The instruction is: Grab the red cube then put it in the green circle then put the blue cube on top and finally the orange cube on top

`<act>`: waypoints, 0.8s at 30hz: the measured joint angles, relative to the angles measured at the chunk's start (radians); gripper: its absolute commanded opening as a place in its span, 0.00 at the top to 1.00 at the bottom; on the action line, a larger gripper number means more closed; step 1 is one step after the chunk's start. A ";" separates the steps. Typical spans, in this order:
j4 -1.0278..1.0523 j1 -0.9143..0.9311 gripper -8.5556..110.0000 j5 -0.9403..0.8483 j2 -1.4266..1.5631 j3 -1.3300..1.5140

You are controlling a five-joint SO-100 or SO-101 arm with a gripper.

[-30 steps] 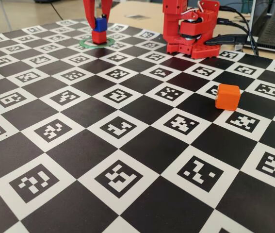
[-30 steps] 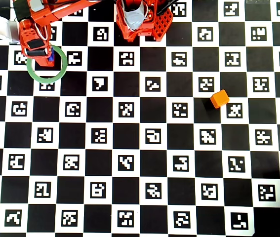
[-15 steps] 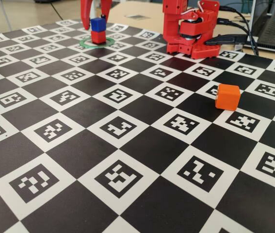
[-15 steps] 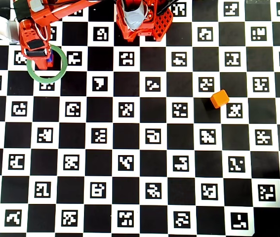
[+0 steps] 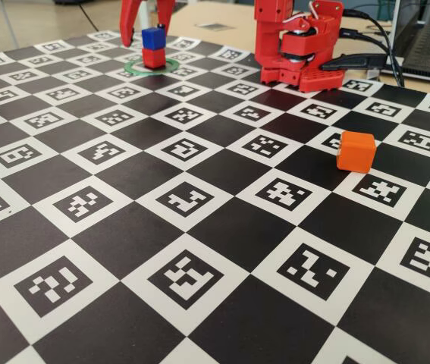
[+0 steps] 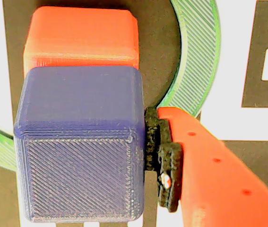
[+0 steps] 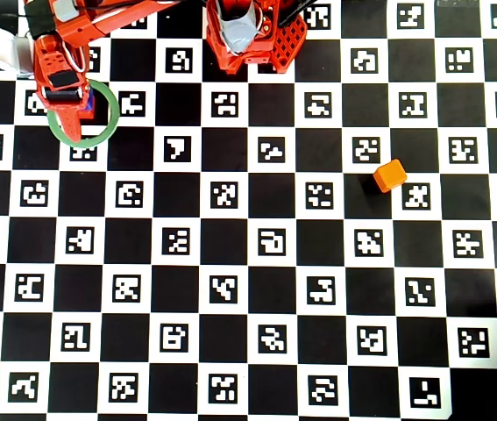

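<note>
Inside the green ring (image 5: 152, 68) one red cube (image 5: 153, 58) sat with one blue cube (image 5: 153, 37) stacked on it; one orange cube (image 5: 355, 151) lay well apart. Since a second earlier the gripper (image 5: 143, 19) had spread wider, still around the blue cube. Cubes were ridged plastic, round-edged.

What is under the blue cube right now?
The blue cube sits on the red cube, inside the green circle. The board under the red cube is covered. The open jaws flank the blue cube.
</note>
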 measured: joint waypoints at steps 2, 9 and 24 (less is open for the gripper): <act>0.009 0.006 0.59 -0.002 0.000 0.000; 0.069 0.021 0.59 -0.006 0.002 0.000; 0.416 -0.037 0.59 0.078 0.115 -0.325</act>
